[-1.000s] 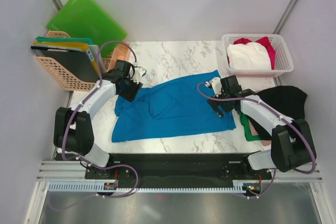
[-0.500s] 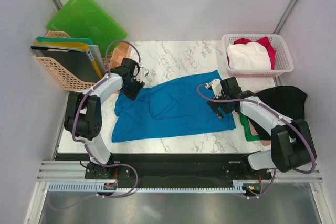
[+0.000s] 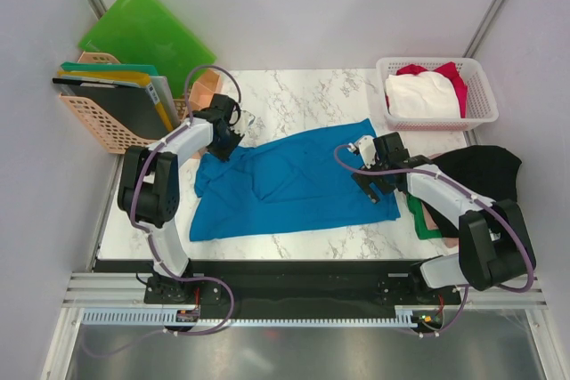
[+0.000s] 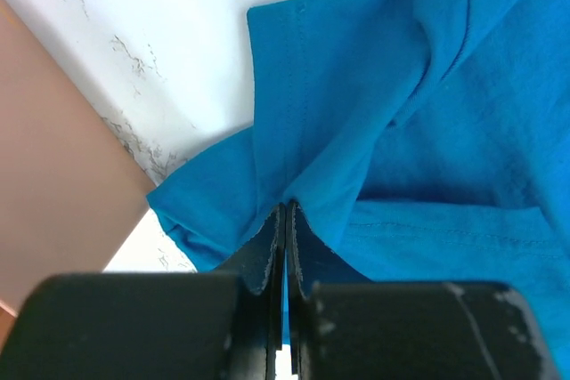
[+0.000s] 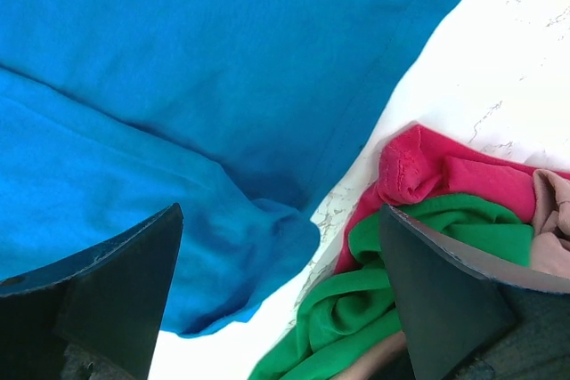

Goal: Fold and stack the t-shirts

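**A:** Cloth first: where does the blue t-shirt lie?

**B:** Spread across the middle of the marble table, rumpled, with a long crease running through it.

**A:** And the left gripper?

**B:** At the shirt's far left corner. Its jaws are pressed together with a fold of blue cloth pinched between them, and the fabric rises up to the tips.

**A:** The right gripper?

**B:** Jaws spread wide, holding nothing, hanging over the shirt's near right corner.

**A:** What sits beside that corner?

**B:** A heap at the table's right edge: a red t-shirt, a green t-shirt and a pale pink t-shirt. A strip of marble shows between them and the blue hem. A black t-shirt lies on the heap's far side.

**A:** Anything else?

**B:** A white t-shirt sits in the white basket at the far right corner.
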Controlling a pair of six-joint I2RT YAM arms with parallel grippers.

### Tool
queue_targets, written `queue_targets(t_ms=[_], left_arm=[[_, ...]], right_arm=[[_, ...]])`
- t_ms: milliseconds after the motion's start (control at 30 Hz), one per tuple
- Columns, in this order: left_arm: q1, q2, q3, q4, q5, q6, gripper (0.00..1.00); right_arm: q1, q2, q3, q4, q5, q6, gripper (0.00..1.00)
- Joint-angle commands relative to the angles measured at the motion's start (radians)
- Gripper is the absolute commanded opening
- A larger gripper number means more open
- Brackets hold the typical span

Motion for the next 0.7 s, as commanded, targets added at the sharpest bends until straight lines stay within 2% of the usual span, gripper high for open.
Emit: queue_targets(t_ms=[0,367,467,567,600,667], left_arm=[[0.002,-0.013,0.026,-0.003,0.006,-0.007,0.02],[-0.038,-0.165,-0.094,-0.074,0.127,-0.05,0.02],[-0.067,-0.205,-0.134,-0.095,0.144,-0.062,0.07],[-0.101,-0.231,-0.163,-0.115,0.168,-0.076,0.29],[-0.107,-0.239,-0.171,-0.12,0.173,-0.078,0.41],[-0.12,-0.256,-0.175,-0.12,0.165,-0.078,0.48]], right_arm=[[-0.001,0.016,0.003,0.031,0.012,-0.008,0.98],[-0.001,0.027,0.011,0.042,0.031,-0.011,0.98],[-0.002,0.031,0.012,0.047,0.035,-0.014,0.98],[-0.001,0.037,0.017,0.047,0.044,-0.014,0.98],[-0.001,0.039,0.019,0.048,0.046,-0.014,0.98],[-0.001,0.036,0.016,0.048,0.046,-0.014,0.98]])
